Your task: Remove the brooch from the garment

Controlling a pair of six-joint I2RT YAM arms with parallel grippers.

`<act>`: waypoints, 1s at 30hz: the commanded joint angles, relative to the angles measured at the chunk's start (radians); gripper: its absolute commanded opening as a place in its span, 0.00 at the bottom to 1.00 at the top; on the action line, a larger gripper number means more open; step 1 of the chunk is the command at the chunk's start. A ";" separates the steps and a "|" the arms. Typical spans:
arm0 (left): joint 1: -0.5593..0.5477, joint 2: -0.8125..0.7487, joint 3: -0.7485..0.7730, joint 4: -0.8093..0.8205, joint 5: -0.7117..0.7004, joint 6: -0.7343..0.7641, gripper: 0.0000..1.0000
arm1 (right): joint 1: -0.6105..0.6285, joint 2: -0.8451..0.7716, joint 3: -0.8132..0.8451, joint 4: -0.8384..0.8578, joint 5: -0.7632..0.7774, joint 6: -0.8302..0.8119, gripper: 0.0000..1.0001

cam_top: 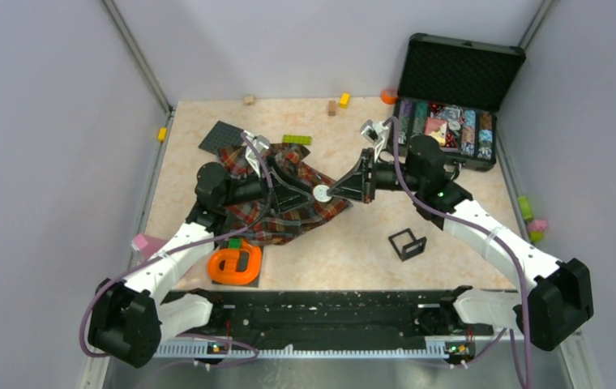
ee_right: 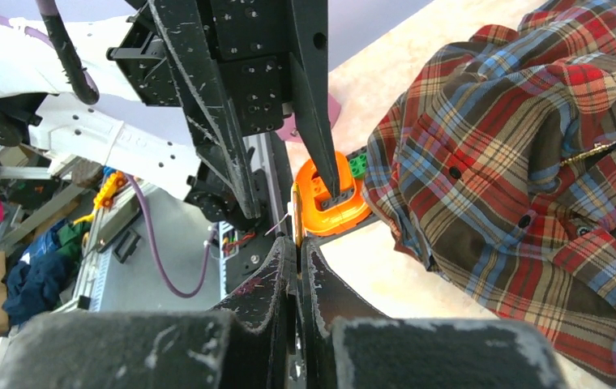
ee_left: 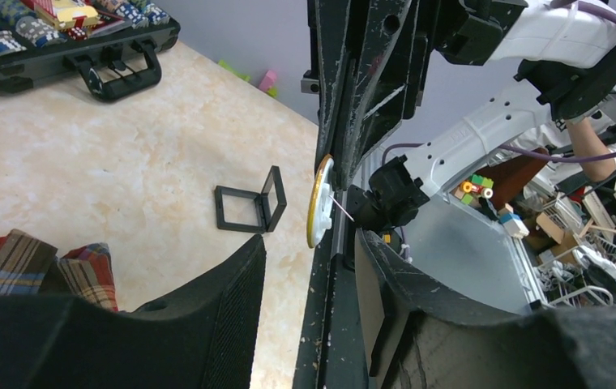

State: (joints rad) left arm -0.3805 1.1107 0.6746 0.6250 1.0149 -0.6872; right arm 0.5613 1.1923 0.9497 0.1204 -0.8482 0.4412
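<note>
The brooch (cam_top: 321,193), a small white round disc with a gold rim, is pinched in my shut right gripper (cam_top: 327,193). It hangs at the right edge of the plaid shirt (cam_top: 284,223). In the left wrist view the brooch (ee_left: 318,203) shows edge-on, its bare pin pointing into the air, free of cloth. In the right wrist view my right gripper (ee_right: 298,241) is shut on the brooch's rim (ee_right: 296,212), with the shirt (ee_right: 532,162) to the right. My left gripper (cam_top: 298,191) is open and empty over the shirt, just left of the brooch; its fingers (ee_left: 216,308) stand about half apart.
An open black case of poker chips (cam_top: 451,121) stands at the back right. A small black square tray (cam_top: 407,243) lies right of centre. An orange object (cam_top: 236,263) sits near the front left. A dark plate (cam_top: 225,136) and green brick (cam_top: 297,139) lie behind the shirt.
</note>
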 commanded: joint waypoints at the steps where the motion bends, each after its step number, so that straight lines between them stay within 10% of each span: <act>1: -0.004 -0.005 0.042 -0.011 0.002 0.037 0.48 | 0.018 -0.001 0.046 0.020 -0.023 -0.011 0.00; 22: -0.026 0.026 0.044 0.016 0.029 0.029 0.00 | 0.040 0.014 0.048 0.033 -0.019 -0.007 0.00; 30: -0.044 -0.030 0.051 -0.161 -0.040 0.168 0.00 | 0.044 -0.013 0.050 -0.015 -0.008 -0.010 0.37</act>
State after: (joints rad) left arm -0.4080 1.1187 0.6880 0.5343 1.0130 -0.6060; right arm 0.5892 1.2160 0.9501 0.1013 -0.8532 0.4389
